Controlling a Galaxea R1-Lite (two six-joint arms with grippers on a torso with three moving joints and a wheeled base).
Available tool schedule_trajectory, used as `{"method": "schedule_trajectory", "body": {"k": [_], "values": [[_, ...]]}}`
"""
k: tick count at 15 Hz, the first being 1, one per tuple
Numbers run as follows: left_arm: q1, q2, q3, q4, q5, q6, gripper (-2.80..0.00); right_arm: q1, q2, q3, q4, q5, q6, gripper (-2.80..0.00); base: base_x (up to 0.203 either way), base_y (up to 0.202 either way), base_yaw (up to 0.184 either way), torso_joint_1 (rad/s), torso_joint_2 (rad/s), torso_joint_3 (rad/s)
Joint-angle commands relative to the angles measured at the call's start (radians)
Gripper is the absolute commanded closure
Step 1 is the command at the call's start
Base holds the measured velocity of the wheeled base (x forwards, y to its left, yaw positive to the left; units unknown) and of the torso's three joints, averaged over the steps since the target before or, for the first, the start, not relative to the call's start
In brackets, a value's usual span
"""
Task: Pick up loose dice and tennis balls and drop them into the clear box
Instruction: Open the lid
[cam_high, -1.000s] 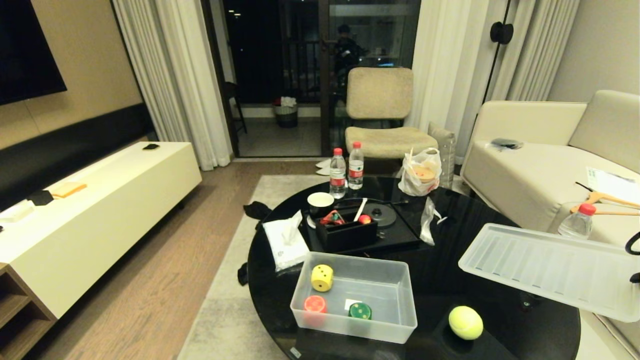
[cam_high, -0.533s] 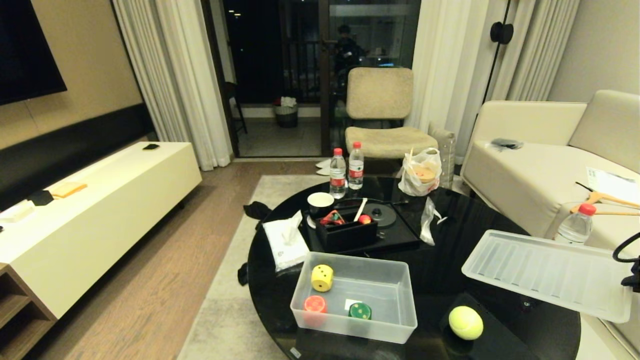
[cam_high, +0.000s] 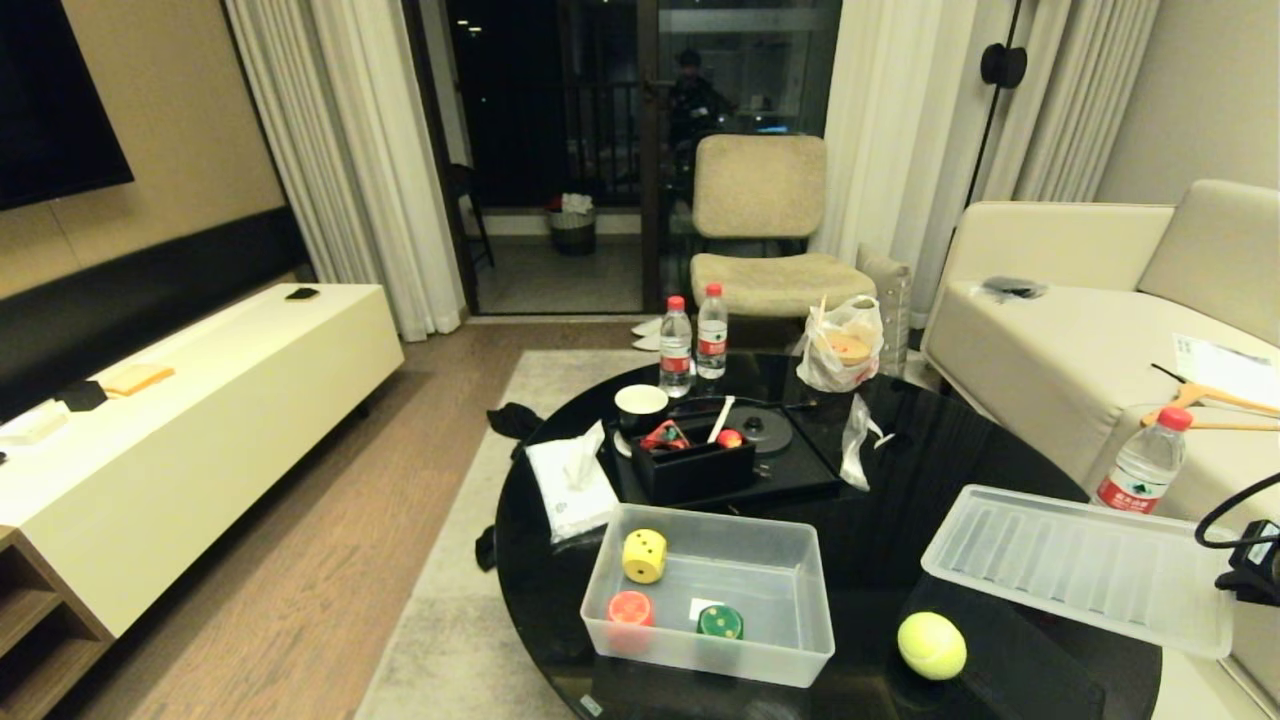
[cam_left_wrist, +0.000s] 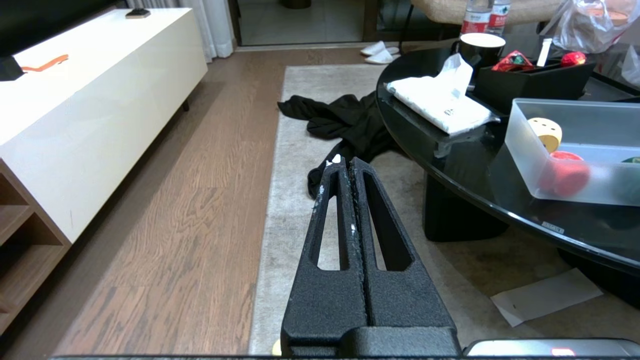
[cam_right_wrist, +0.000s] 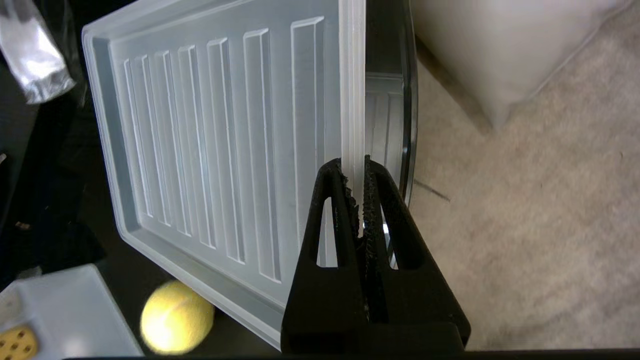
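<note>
Round glossy black bench (cam_high: 900, 480) is the landmark. Clear frosted plastic box (cam_high: 812, 600), open-topped, sits on the bench's near side. Inside it: a yellow dice with dark pips (cam_high: 644, 555) at the far left corner, a red spotted dice (cam_high: 630, 607) at the near left wall, a green spotted dice (cam_high: 720, 621) near the front wall. Fuzzy yellow-green tennis ball (cam_high: 931, 645) lies loose on the bench, just right of the box, not touching it.

Ribbed translucent frosted lid (cam_high: 1080, 565) is over the bench's right edge, tilted, beyond and right of the ball. Right claw (cam_right_wrist: 360, 200) pinches the lid's rim, fingers closed tight on the thin edge; the lid's far side overhangs the bench toward the cream sofa (cam_high: 1050, 330).

Left claw (cam_left_wrist: 347, 170) is parked off the bench's left side, above the rug, fingers pressed together, holding nothing.

Black rectangular organiser box (cam_high: 690, 465) sits behind the clear box; white tissue pack (cam_high: 570, 490) is at the bench's left edge.
</note>
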Motion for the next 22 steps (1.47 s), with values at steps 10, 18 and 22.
{"method": "schedule_trajectory", "body": {"k": [10,18,22], "values": [[0.001,0.001,0.0,0.003,0.0,0.001,0.0,0.058,0.251,-0.024,-0.12,-0.059,-0.003,0.0,0.0,0.0,0.0,0.0,0.0,0.0],[-0.001,0.001,0.0,0.004,0.0,0.001,0.0,0.102,0.335,-0.048,-0.12,-0.109,-0.083,0.0,0.0,0.0,0.0,0.0,0.0,0.0],[-0.001,0.001,0.0,0.004,0.0,0.001,0.0,0.106,0.349,-0.05,-0.12,-0.131,-0.088,0.0,0.0,0.0,0.0,0.0,0.0,0.0]]}}
